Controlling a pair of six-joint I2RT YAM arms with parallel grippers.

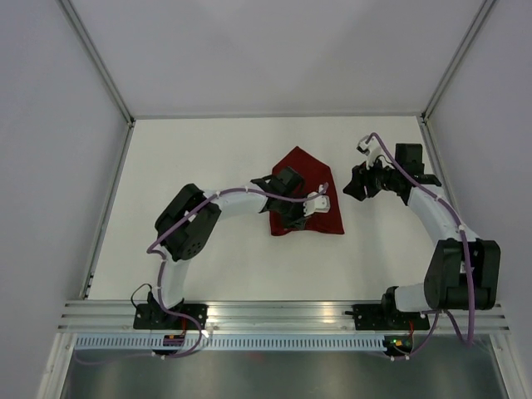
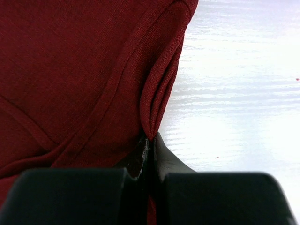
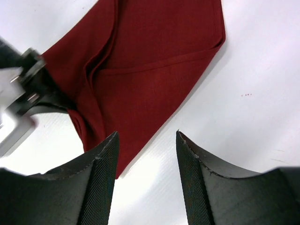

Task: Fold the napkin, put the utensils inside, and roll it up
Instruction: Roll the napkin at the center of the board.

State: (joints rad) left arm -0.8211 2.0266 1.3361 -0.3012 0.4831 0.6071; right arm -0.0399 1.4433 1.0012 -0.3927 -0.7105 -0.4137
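Observation:
The dark red napkin (image 1: 303,179) lies partly folded on the white table, right of centre. My left gripper (image 1: 288,218) is down on its near left part. In the left wrist view the left gripper (image 2: 151,138) is shut on a bunched edge of the napkin (image 2: 70,70). My right gripper (image 1: 356,184) hovers just right of the cloth. In the right wrist view the right gripper (image 3: 146,136) is open with a corner of the napkin and bare table between its fingers, the rest of the napkin (image 3: 154,56) just ahead. The utensils are out of view.
The white table (image 1: 208,166) is walled by pale panels at the back and both sides. A metal rail (image 1: 274,312) with both arm bases runs along the near edge. The left arm's wrist (image 3: 23,93) shows at the left of the right wrist view.

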